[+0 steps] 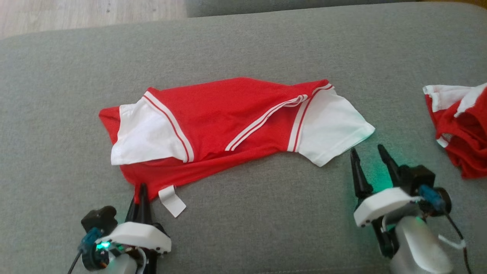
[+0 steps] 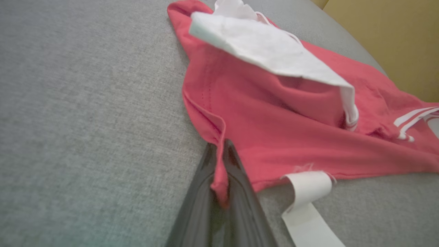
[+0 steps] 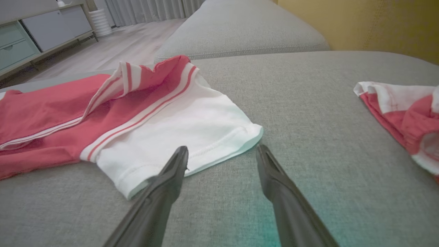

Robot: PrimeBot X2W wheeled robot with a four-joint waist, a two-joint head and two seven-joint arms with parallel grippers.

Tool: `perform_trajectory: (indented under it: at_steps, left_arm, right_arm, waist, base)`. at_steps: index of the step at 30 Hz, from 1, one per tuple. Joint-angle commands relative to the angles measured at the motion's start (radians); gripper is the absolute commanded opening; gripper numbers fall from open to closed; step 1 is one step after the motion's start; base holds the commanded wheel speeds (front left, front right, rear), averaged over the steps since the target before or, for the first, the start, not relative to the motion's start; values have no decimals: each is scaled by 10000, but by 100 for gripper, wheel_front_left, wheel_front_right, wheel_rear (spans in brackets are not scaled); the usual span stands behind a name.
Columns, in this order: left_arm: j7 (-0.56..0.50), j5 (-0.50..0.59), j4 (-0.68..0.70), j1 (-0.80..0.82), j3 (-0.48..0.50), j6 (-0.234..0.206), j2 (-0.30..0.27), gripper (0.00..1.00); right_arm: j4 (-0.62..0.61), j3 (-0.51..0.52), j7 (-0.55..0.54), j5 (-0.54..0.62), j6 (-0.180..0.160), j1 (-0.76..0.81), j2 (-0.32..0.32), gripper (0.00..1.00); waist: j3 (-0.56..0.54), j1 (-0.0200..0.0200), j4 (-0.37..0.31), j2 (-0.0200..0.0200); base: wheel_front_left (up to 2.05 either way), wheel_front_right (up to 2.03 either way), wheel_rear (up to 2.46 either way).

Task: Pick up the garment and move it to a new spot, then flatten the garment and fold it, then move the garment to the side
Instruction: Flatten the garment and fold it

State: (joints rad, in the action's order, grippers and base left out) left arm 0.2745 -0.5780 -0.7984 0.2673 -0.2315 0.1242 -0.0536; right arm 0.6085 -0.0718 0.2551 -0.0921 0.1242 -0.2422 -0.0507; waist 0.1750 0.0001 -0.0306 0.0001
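**Head view.** The garment (image 1: 228, 114) lies crumpled across the middle of the grey cushion (image 1: 266, 236), with its lettering hidden. The left gripper (image 1: 141, 192) is clenched on the red hem corner nearest the cushion's front edge, just beside the white hem tag (image 1: 172, 201). The right gripper (image 1: 367, 149) is released and its jaws stand apart. It hovers just short of the right sleeve (image 1: 331, 125). A second red-and-white garment (image 1: 460, 125) lies at the cushion's right edge, well apart.

**Left wrist view.** Both fingers pinch a narrow fold of red hem, and the tag hangs free beside them.

**Right wrist view.** The spread fingers straddle the sleeve's cuff, and one tip overlaps its edge.

**Procedure (judged).** The step in hand appears to be securing a second grasp before lifting.
- Advance the right gripper until the cuff sits deep between the jaws, then close.
- Raise both arms evenly so that the thin left pinch does not slip.
- Keep the travel path away from the second garment.

**Containers.** A drawer unit (image 3: 34, 34) stands beyond the cushion with its fronts closed, so its contents cannot be told.
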Motion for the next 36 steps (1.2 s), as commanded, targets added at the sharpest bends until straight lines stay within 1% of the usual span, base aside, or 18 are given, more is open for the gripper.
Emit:
perform_trajectory:
  at_steps: [1,4,8,11,14,15,16,17,19,21,23,25,26,27,28,29,31,36]
  left_arm:
    - [-127,-69,-42,61,-67,63,34,0]
    - [-127,-164,35,84,-296,63,34,0]
    - [-127,-176,162,165,-521,64,34,0]
    - [-127,-150,258,252,-661,64,28,0]
    - [-127,-134,346,321,-757,64,2,0]
    - [-127,-127,375,340,-772,64,-6,0]
    - [-127,-123,404,346,-760,64,-11,0]
    - [-127,-115,432,346,-751,64,-16,0]
    - [-127,-142,535,345,-620,64,-20,0]
    - [-127,-150,688,357,-463,64,-43,0]
    - [-127,-125,1003,405,-251,64,-128,0]
    - [-127,-12,1510,520,-66,65,-301,0]
    - [-127,99,1835,613,6,65,-436,0]
    - [-127,290,2530,864,228,65,-715,0]
    - [-127,367,2864,1010,349,65,-874,0]
    - [-127,367,2864,1010,349,65,-874,0]
    - [-127,490,3529,1351,576,65,-1246,0]
    - [-127,733,4772,2272,507,65,-2409,0]
  right_arm:
    - [-78,-128,67,112,65,-664,5,100]
    - [607,115,67,249,65,-1277,5,100]
    - [1630,816,67,590,65,-2140,5,100]
    - [2448,1343,67,1109,65,-2625,5,100]
    - [3353,1592,67,1548,65,-2984,5,100]
    - [3720,1562,64,1643,65,-3066,5,76]
    - [4065,1565,60,1612,65,-3148,5,13]
    - [4376,1516,59,1608,65,-3212,5,0]
    - [4663,1474,61,1455,65,-3325,5,0]
    - [4459,1375,63,1149,65,-3326,5,0]
    - [3910,1128,64,661,65,-3266,5,0]
    - [3178,844,64,-72,65,-3207,5,0]
    - [2769,689,64,-498,65,-3199,5,0]
    - [2038,423,65,-1487,65,-3221,5,0]
    - [1732,238,65,-2006,65,-3263,5,0]
    - [1732,238,65,-2006,65,-3263,5,0]
    - [1171,-170,65,-2945,65,-3410,5,0]
    - [51,-832,-112,-5196,65,-3931,-34,0]
  waist:
    - [77,-1,83,-1]
    - [204,-1,234,-1]
    - [424,-1,516,-1]
    - [617,-1,726,-1]
    - [767,-1,874,-1]
    - [802,-1,916,-1]
    - [823,-1,941,-1]
    - [838,-1,957,-1]
    - [853,-1,967,-1]
    - [807,-1,939,-1]
    - [685,-1,871,-1]
    - [477,-1,790,-1]
    - [336,-1,751,-1]
    - [0,-1,694,-1]
    - [-196,-1,664,-1]
    - [-196,-1,664,-1]
    - [-613,-1,589,-1]
    - [-1672,-1,424,-1]
  base:
    - [0,0,0]
    - [0,0,0]
    - [0,0,0]
    - [0,0,0]
    - [0,0,0]
    - [0,0,0]
    - [0,0,0]
    - [0,0,0]
    - [0,0,0]
    - [0,0,0]
    - [0,0,0]
    - [0,0,0]
    - [0,0,0]
    - [0,0,0]
    - [0,0,0]
    - [0,0,0]
    - [0,0,0]
    - [0,0,0]
